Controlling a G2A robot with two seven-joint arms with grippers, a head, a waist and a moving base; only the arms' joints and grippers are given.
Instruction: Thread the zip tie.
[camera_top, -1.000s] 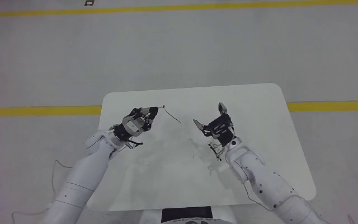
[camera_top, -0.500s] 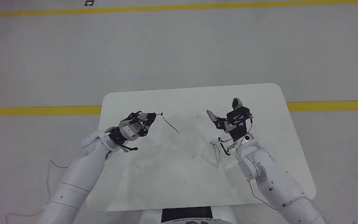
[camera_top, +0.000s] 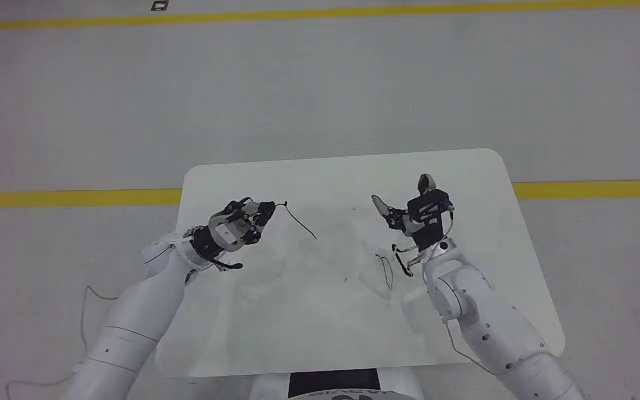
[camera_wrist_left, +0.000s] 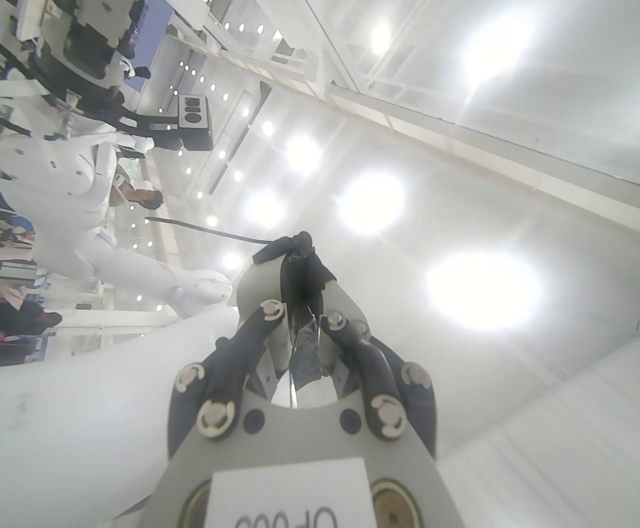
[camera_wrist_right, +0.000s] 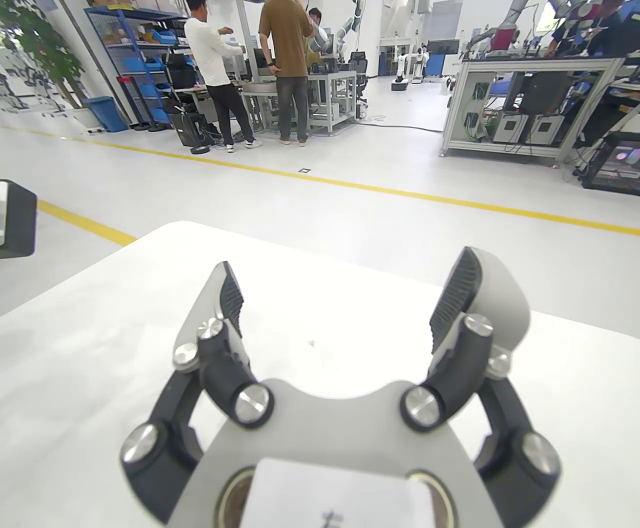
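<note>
A thin black zip tie (camera_top: 300, 219) sticks out to the right from my left gripper (camera_top: 264, 211), which is shut on its head end above the left half of the white table (camera_top: 340, 320). In the left wrist view the zip tie (camera_wrist_left: 210, 230) juts sideways from the closed fingertips of the left gripper (camera_wrist_left: 298, 245). My right gripper (camera_top: 402, 195) is open over the right half of the table, a little way right of the tie's free tip, with nothing between its fingers. In the right wrist view the right gripper (camera_wrist_right: 345, 287) points across the table top.
The table's far edge (camera_wrist_right: 320, 245) and rounded corner lie just ahead of the right gripper. Yellow floor lines (camera_top: 90, 197) run past the table. Workbenches and people stand far off in the room behind.
My right gripper has swung up and to the right, away from the tie's tip, then settled. My left gripper has drifted slightly left and down with the zip tie.
</note>
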